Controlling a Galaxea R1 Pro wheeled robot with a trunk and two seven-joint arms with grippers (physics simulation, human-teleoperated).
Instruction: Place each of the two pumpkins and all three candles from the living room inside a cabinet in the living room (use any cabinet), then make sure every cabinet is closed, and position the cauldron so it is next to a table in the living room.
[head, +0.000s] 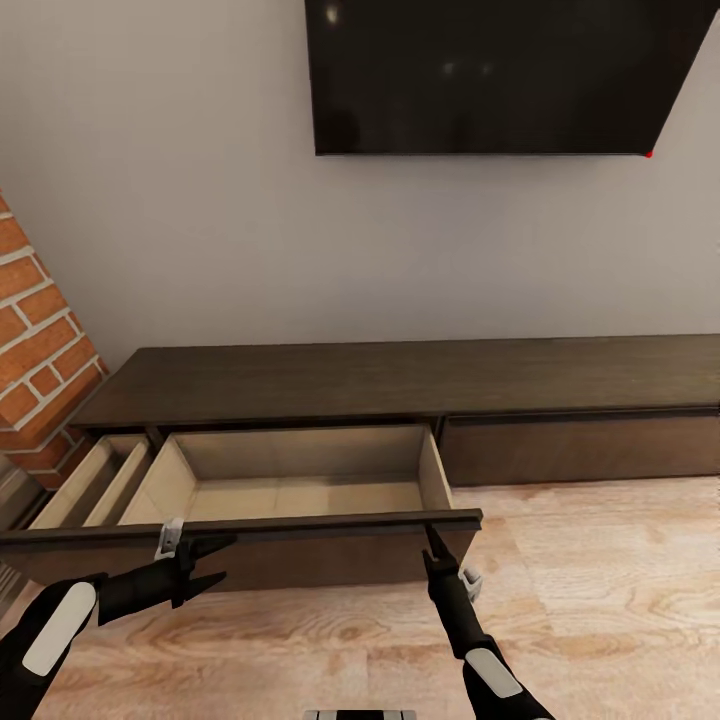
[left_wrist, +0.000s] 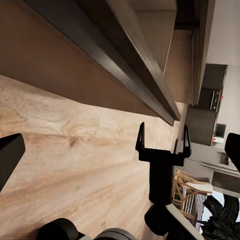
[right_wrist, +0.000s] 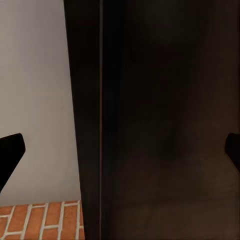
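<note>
Currently you are facing the cabinet (head: 400, 380), the long low dark-brown unit standing against the grey wall; every place below is given relative to it.

- Left-hand drawer (head: 300, 480): standing pulled out toward you, pale wood inside, nothing lying in the part you can see. Its dark front edge (head: 250, 527) is running across just ahead of both arms.
- Narrow left compartment: also standing open, behind the same front panel.
- Right-hand drawer front (head: 580, 450): sitting flush, closed.
- Left gripper (head: 215, 560): hovering just in front of the open drawer's front panel, fingers spread wide, holding nothing.
- Right gripper (left_wrist: 163, 137): pointing up at the front edge near the drawer's right corner; the left wrist view is showing its two fingertips apart and empty.
- Television (head: 500, 75): hanging on the wall above the cabinet, screen dark; no brand or writing is readable on it.
- Brick pillar (head: 40, 360): standing at the cabinet's left end.
- Wood floor (head: 600, 600): lying in front of the cabinet.
</note>
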